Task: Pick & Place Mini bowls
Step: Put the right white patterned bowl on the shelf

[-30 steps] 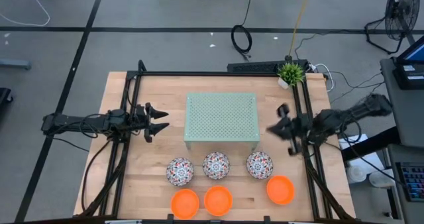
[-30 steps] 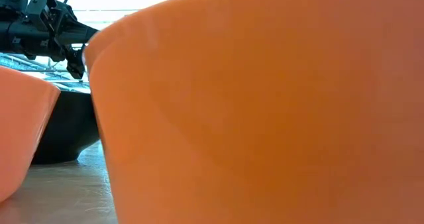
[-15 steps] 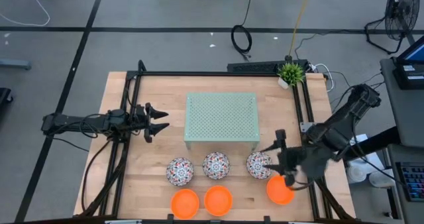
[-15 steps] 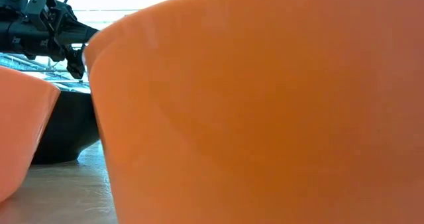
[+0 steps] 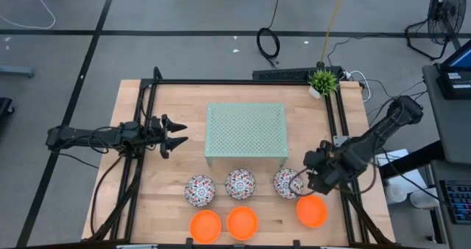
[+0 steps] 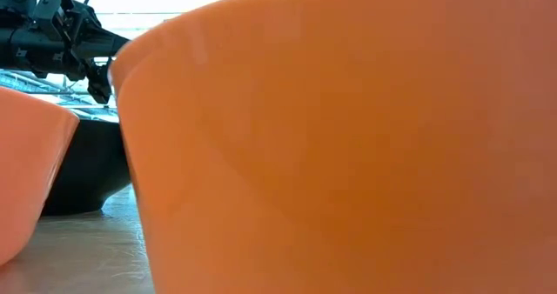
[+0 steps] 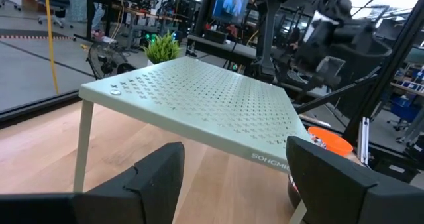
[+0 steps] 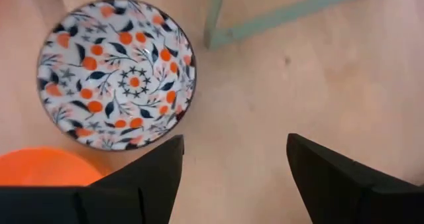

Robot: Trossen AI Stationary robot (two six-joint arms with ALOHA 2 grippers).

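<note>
The right gripper [image 5: 307, 177] is hovering just beside the rightmost floral-patterned round mini bowl [image 5: 288, 183], at the front right of the wooden tabletop [image 5: 169, 175]. Its jaws are standing apart with nothing between them; in the right wrist view the same floral bowl [image 8: 116, 73] is lying to one side of the gap, not yet lined up between the fingers [image 8: 142, 184].

The six mini bowls are sitting in two rows in front of the pale green perforated metal rack [image 5: 246, 130]: three floral ones, the others at [image 5: 199, 191] and [image 5: 240, 183], and three plain bright orange plastic ones nearer the front edge at [image 5: 205, 226], [image 5: 242, 222] and [image 5: 311, 211]. All are resting on the tabletop, none on the rack.

The left gripper [image 5: 179, 135] is waiting at the left side of the rack, jaws apart and empty.

This looks like the approach to the first pick. The next move probably calls for shifting the right gripper over the floral bowl's rim, lowering so one finger goes inside and one outside, then closing. The neighbouring orange bowl is close, so the descent needs care.
</note>
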